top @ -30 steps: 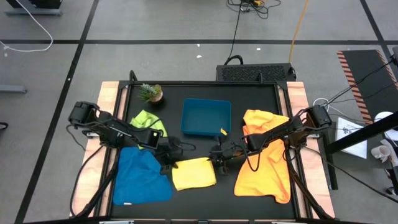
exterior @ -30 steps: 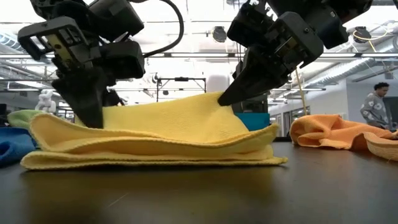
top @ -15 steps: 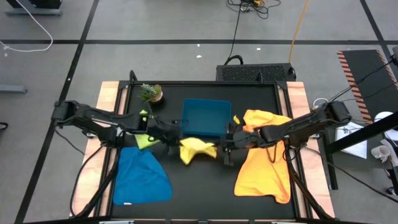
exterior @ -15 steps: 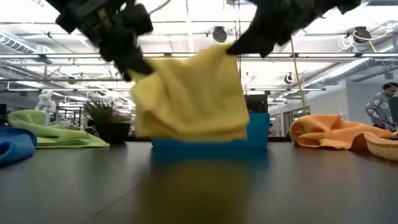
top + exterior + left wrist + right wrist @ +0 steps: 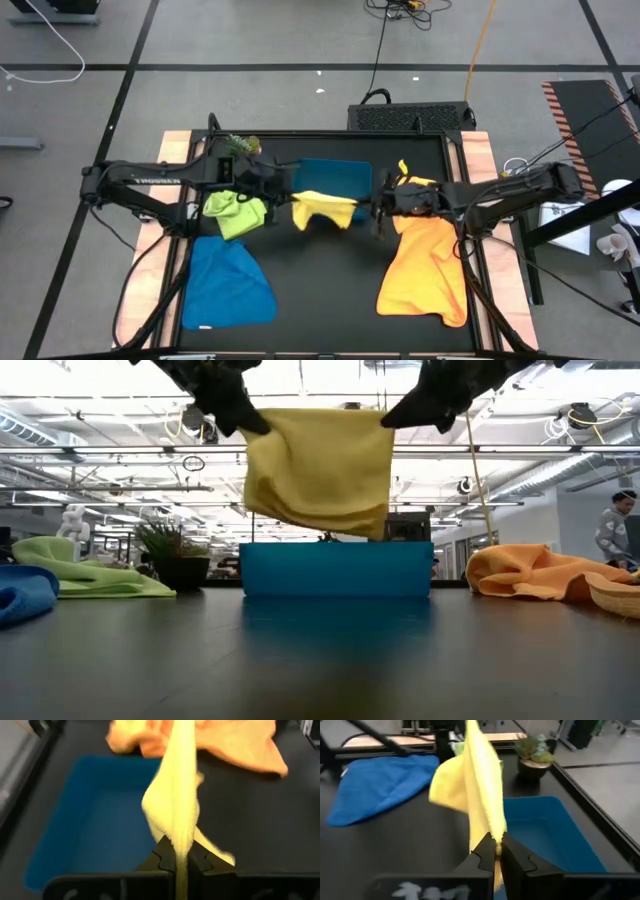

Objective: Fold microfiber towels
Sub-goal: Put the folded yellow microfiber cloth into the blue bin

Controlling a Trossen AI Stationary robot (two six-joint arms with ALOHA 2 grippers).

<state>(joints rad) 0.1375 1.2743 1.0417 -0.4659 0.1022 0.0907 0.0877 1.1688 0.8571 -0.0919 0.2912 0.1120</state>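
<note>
The folded yellow towel (image 5: pixel 322 208) hangs in the air over the near edge of the teal tray (image 5: pixel 330 178), held between both grippers. My left gripper (image 5: pixel 284 203) is shut on its left upper corner, my right gripper (image 5: pixel 366 207) on its right upper corner. In the low view the yellow towel (image 5: pixel 320 468) hangs just above the tray (image 5: pixel 335 568). The lime green towel (image 5: pixel 234 213) and the blue towel (image 5: pixel 228 282) lie at the left, the orange towel (image 5: pixel 425 255) at the right. My left gripper pinches the towel's top edge at its left corner (image 5: pixel 179 847) between its two fingers, coming level from the table's left. Several layers show. The towel hangs below, clear of the table. My right gripper pinches the top edge at its right corner (image 5: pixel 494 836) between its two fingers, level from the table's right. The towel hangs clear, its top edge stretched between the two grippers.
A small potted plant (image 5: pixel 241 148) stands at the far left, next to the tray. Bare black table lies in the near middle between the blue and the orange towels.
Both grippers have lifted the folded yellow towel off the table's near middle and carried it up and toward the far edge. It lay flat a second ago; now it hangs clear between them over the tray's near edge.
</note>
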